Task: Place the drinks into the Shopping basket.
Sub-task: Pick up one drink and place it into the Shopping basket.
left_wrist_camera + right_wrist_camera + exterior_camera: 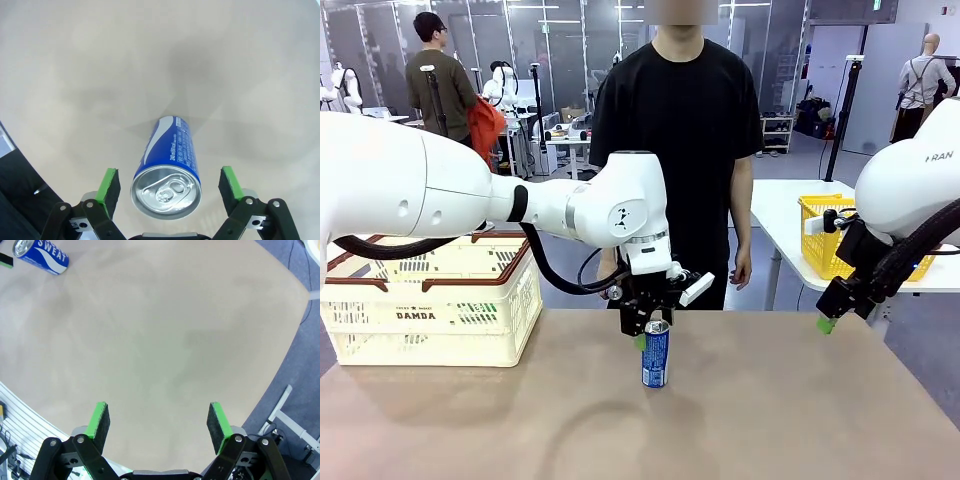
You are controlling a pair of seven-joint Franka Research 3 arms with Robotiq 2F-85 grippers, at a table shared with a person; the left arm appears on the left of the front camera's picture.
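Blue can (655, 358) stands upright, well apart from the basket (430, 315), the left gripper (169, 175) spread wide around its silver top, seemingly lined up to clamp it, while the right gripper (159, 417) hangs open and empty aside

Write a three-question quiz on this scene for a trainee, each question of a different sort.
1. True or false: the left gripper is shut on the blue can.
2. Pick one. The can is: A) upright on the table; B) lying on its side; C) lifted off the tabletop.
3. Short answer: what does the right gripper hold?

Key
1. False. Its jaws stand open, with a pad on either side of the can's top and a gap on each side.
2. A.
3. Nothing. It is open over bare tabletop.
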